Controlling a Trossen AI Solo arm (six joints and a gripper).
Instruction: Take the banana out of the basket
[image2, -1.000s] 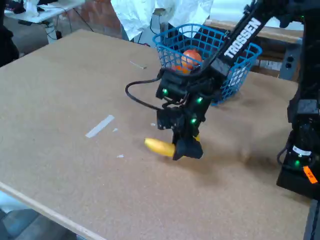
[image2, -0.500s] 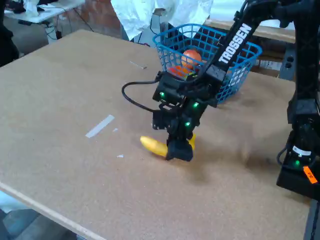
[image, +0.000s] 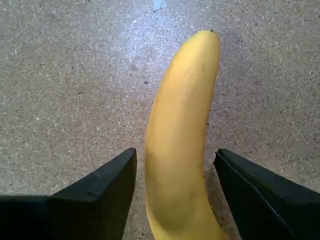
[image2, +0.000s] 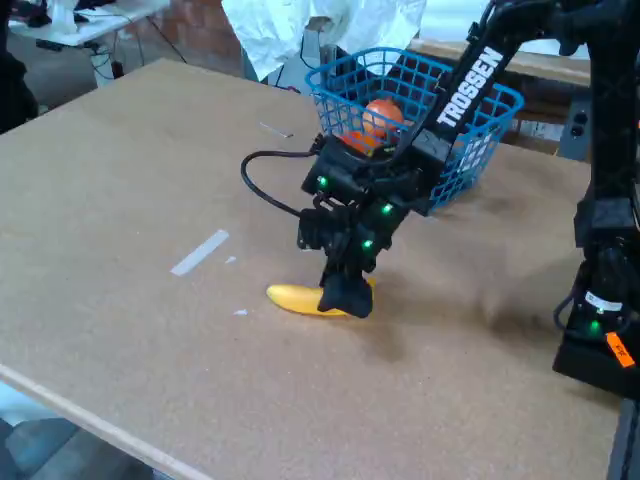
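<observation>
Reading "TROSSEN" on arm (image2: 470, 85), pincer (image2: 343, 297) straddling banana (image2: 295, 299), apart

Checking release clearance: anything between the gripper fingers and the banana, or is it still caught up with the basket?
Nothing visible. The banana lies on the table between the open gripper's fingers, gaps on both sides. The basket stands apart behind.
</observation>
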